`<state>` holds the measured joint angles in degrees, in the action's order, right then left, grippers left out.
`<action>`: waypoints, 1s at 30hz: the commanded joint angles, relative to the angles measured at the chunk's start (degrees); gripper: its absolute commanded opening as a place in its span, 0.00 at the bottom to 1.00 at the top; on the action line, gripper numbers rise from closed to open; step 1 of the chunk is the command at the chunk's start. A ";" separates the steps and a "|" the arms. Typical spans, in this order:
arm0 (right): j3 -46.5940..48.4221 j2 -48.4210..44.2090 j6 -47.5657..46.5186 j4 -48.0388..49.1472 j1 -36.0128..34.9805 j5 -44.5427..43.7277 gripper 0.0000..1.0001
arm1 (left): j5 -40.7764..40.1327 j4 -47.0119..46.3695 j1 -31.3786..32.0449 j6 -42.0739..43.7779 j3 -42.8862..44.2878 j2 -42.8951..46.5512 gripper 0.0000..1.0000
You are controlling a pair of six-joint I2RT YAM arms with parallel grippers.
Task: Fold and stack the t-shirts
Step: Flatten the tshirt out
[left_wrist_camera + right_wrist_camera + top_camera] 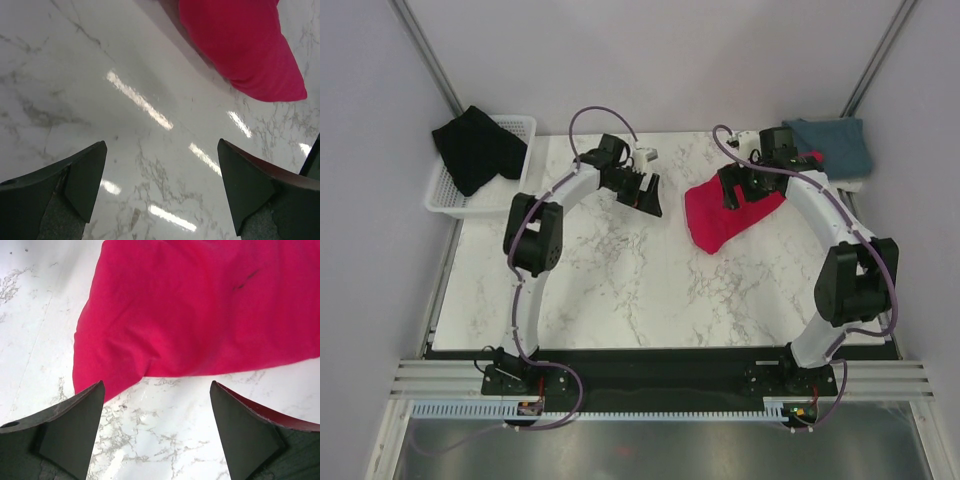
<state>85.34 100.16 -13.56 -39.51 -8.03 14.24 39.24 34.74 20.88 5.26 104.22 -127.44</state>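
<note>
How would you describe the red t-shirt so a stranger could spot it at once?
On the white marble table, look toward the far right. The red t-shirt lies there in a heap. It alone is bright crimson: the blue-grey t-shirt sits in the far right corner, the black t-shirt over the white basket.

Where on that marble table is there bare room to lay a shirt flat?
The near middle of the marble table, from the red t-shirt down to the near edge, is bare. The far right is crowded: that shirt, the blue-grey t-shirt and the right gripper.
</note>
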 commanded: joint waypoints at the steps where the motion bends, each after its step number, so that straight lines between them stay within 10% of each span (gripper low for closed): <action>1: -2.54 -6.37 -2.69 0.83 0.47 -2.37 0.94 | 2.95 -0.11 4.68 -0.34 9.49 -5.88 1.00; 14: -7.38 -9.46 -2.96 0.92 2.93 -7.38 0.96 | 3.82 -3.54 11.11 -3.85 22.43 -18.11 0.90; 17: -6.24 -8.23 -2.61 0.92 3.02 -7.56 0.96 | 4.43 -3.28 11.11 -3.50 21.99 -18.72 0.77; 20: -4.57 -7.44 -2.87 0.92 3.20 -8.08 0.96 | 3.74 -1.79 10.50 -3.94 21.11 -15.93 0.05; 30: -19.84 -14.98 -19.97 8.29 3.11 -8.97 0.95 | -3.12 11.12 8.38 14.49 5.92 5.69 0.02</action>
<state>71.75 89.56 -23.81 -35.11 -5.02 5.78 38.39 39.70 29.65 9.06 113.14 -132.14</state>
